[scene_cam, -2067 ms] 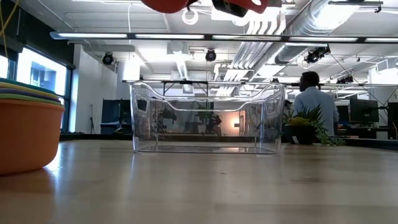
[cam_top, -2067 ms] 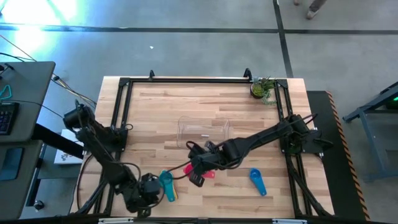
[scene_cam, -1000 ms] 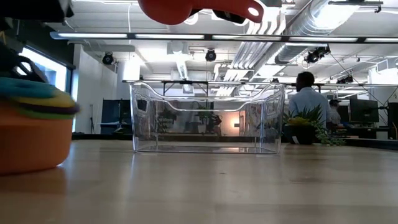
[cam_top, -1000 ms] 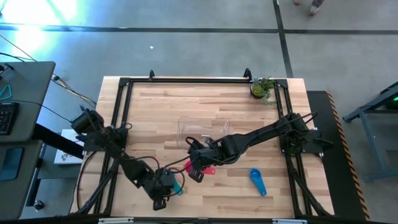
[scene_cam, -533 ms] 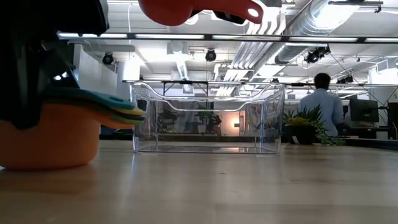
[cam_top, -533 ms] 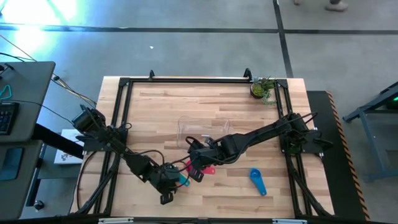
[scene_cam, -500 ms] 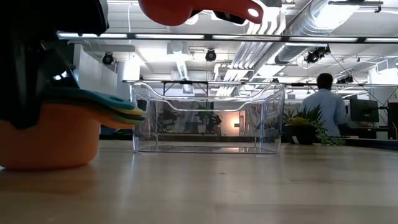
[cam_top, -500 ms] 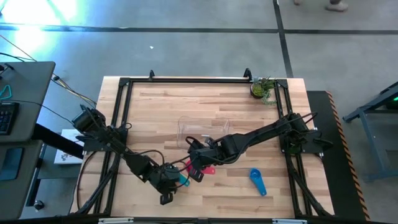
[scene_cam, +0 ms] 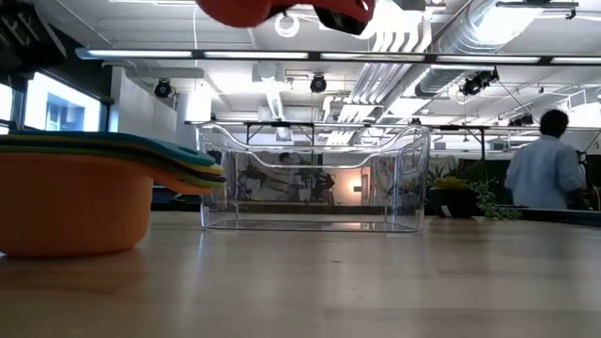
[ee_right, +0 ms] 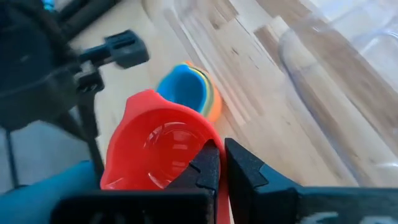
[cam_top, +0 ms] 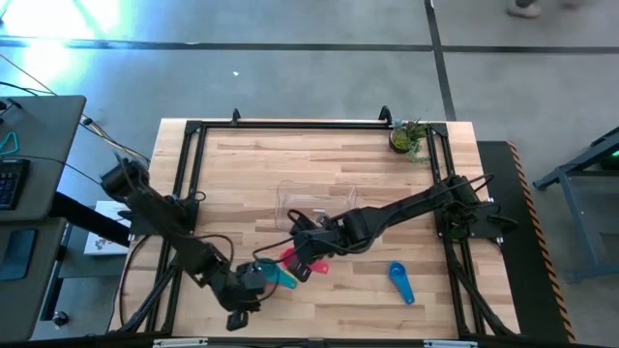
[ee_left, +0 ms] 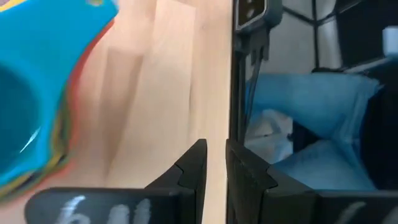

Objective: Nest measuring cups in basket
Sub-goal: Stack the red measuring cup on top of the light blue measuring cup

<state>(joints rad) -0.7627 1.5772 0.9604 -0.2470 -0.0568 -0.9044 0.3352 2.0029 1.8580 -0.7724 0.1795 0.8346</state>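
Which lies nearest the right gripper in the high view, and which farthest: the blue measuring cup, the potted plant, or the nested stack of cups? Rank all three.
Measured from the right gripper:
1. Nested stack of cups, just beside it toward the table's front left.
2. Blue measuring cup, alone on the wood to the right.
3. Potted plant, at the far right corner.

Desk (cam_top: 319, 164): pale wood planks with visible grain and a smooth, faintly sheened finish, framed by matt black metal rails (cam_top: 309, 123). Basket (scene_cam: 315, 178): clear, glossy plastic that catches reflections. Coral cup (ee_right: 158, 146): smooth, glossy plastic with light glints inside the bowl. Nested stack of cups (scene_cam: 80, 197): smooth plastic, satin rather than shiny, the outermost orange. Blue cup (cam_top: 399, 280): smooth plastic. Right tool (ee_right: 221, 163): matt black fingers. Floor (cam_top: 290, 77): grey, smooth, slightly reflective.
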